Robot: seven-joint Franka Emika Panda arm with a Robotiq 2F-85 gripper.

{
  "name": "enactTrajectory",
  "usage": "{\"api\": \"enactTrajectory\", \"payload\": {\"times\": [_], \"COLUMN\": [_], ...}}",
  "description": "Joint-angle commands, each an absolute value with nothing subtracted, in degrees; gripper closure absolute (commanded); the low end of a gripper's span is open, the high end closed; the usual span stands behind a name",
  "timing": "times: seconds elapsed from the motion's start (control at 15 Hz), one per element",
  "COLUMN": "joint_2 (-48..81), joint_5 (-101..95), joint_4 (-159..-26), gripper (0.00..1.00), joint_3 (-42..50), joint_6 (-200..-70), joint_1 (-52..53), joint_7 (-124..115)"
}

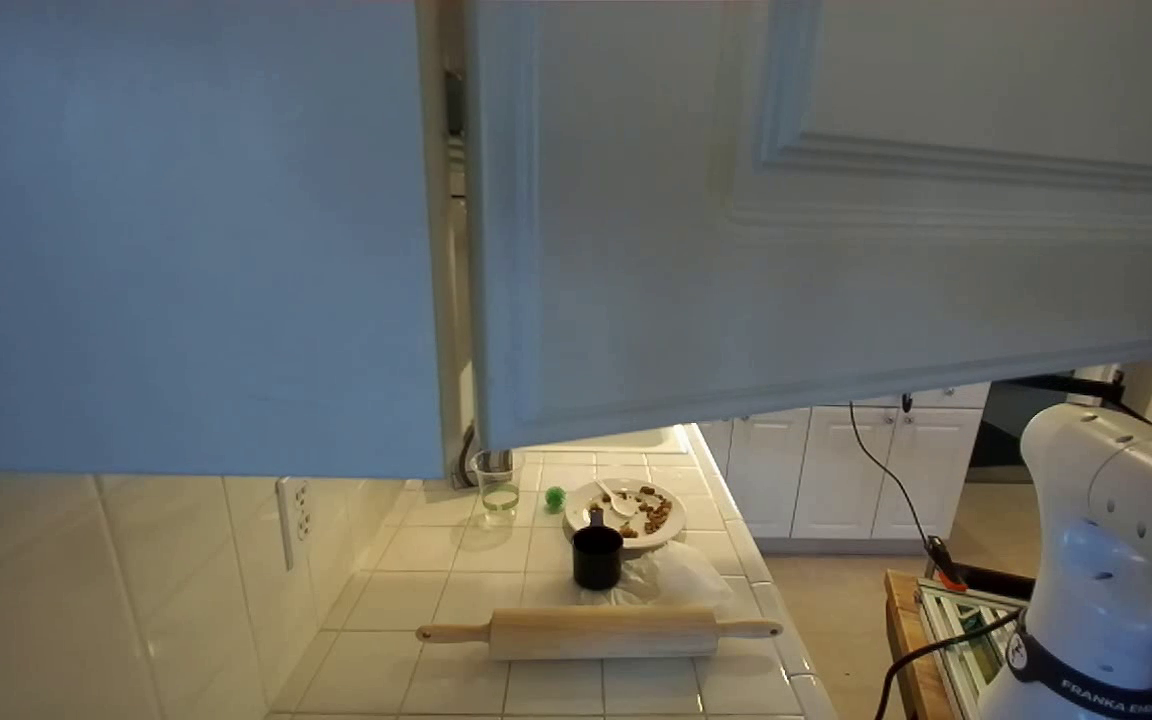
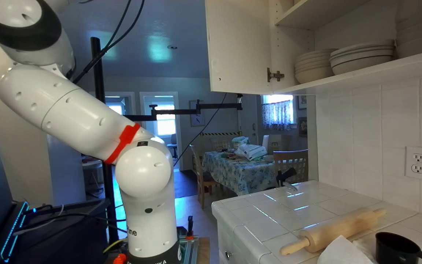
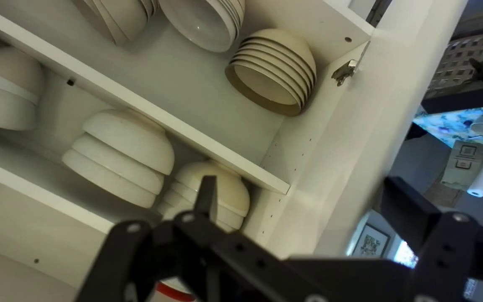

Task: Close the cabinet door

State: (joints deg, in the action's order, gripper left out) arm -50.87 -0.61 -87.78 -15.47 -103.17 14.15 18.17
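From just behind the pincer, the wrist view looks aslant into close shelves ahead. Away from the pincer, the exterior views face opposite ways along the countertop, sharing its rolling pin.

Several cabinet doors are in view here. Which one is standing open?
The big raised-panel cabinet door: it stands swung out from the upper cabinet, baring stacked bowls. The small white lower doors in the background look shut.
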Motion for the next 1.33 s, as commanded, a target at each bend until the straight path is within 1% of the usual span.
{"api": "enactTrajectory", "payload": {"times": [0.0, 0.2, 0.6, 1.0, 1.27], "joint_2": [-49.4, -49.5, -49.4, -48.9, -49.7], "joint_5": [-3.1, -4.8, -9.4, -12.0, -13.7], "joint_4": [-85.6, -85.8, -87.7, -91.6, -94.6], "gripper": [0.00, 0.00, 0.00, 0.00, 0.00], "joint_3": [-14.6, -14.1, -13.2, -10.4, -9.1], "joint_6": [-101.6, -101.6, -105.7, -113.8, -116.8], "joint_1": [13.2, 12.2, 10.3, 10.9, 8.9], "joint_7": [18.6, 18.0, 18.6, 19.5, 17.6]}}
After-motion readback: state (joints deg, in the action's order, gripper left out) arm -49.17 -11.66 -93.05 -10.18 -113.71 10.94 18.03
